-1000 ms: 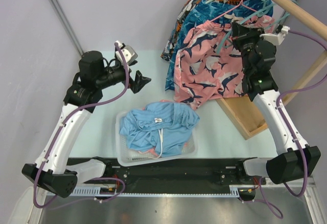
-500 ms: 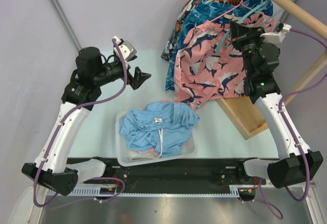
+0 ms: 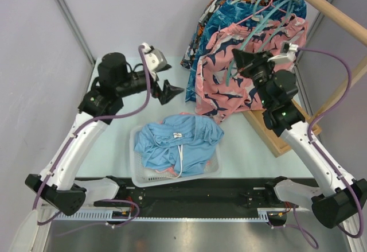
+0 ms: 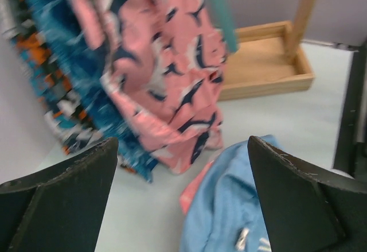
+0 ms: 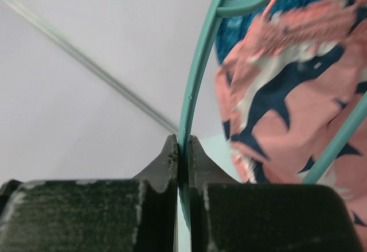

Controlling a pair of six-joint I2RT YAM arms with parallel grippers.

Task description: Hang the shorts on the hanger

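Observation:
The light blue shorts (image 3: 178,140) lie crumpled with their white drawstring up in a white basket (image 3: 136,177); the left wrist view shows the shorts (image 4: 229,206) below and to the right. My right gripper (image 3: 242,62) is shut on the thin teal hanger (image 3: 231,68), in front of the hanging shark-print shorts. In the right wrist view the hanger (image 5: 198,62) runs straight up from between the closed fingertips of that gripper (image 5: 182,147). My left gripper (image 3: 170,91) hangs open above the table, behind the basket, with nothing between its fingers (image 4: 57,194).
Pink shark-print shorts (image 3: 229,85) and blue patterned clothes (image 3: 200,39) hang from a wooden rail (image 3: 321,2) at the back right. The rail's wooden base (image 3: 275,131) lies on the table. Salmon-pink fabric (image 4: 195,189) peeks from under the blue shorts.
My right arm has swung left and down with the hanger, away from the rail. My left gripper has moved right, toward the hanging clothes, still open.

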